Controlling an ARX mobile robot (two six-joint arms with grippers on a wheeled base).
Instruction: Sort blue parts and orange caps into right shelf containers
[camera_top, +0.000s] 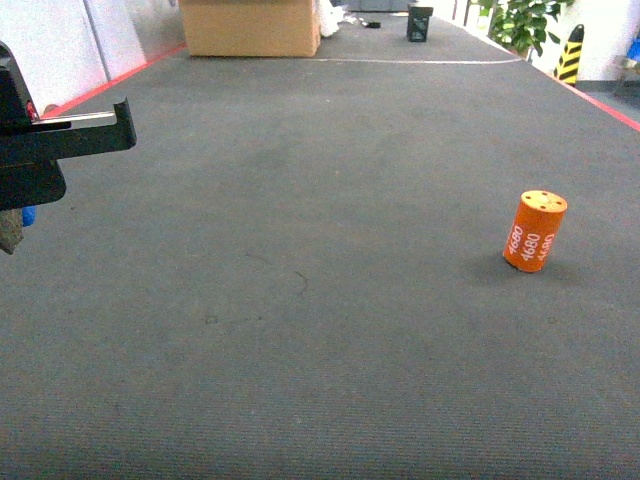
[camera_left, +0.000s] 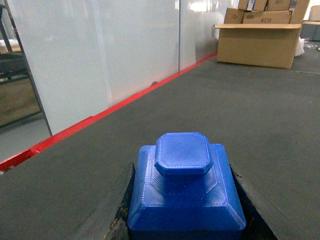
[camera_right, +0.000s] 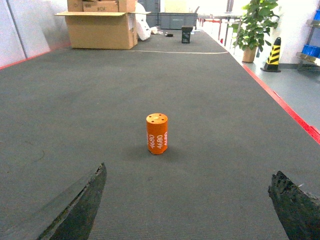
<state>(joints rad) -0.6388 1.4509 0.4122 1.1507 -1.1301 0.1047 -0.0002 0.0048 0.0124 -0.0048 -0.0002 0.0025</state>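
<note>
A warehouse or workshop hall: wide grey carpet floor (camera_right: 200, 90) edged with red tape (camera_right: 285, 107), open cardboard boxes (camera_right: 102, 29), a striped bollard (camera_right: 273, 54), a potted plant (camera_right: 255, 25).

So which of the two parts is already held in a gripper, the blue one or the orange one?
The blue part: it sits between the left gripper's fingers. The orange cap stands alone on the grey floor, ahead of the open right gripper.

The blue part (camera_left: 186, 190) is matt plastic with fine printed layer lines. The orange cap (camera_right: 157, 133) looks smooth. The floor (camera_top: 300, 300) is rough grey carpet.
</note>
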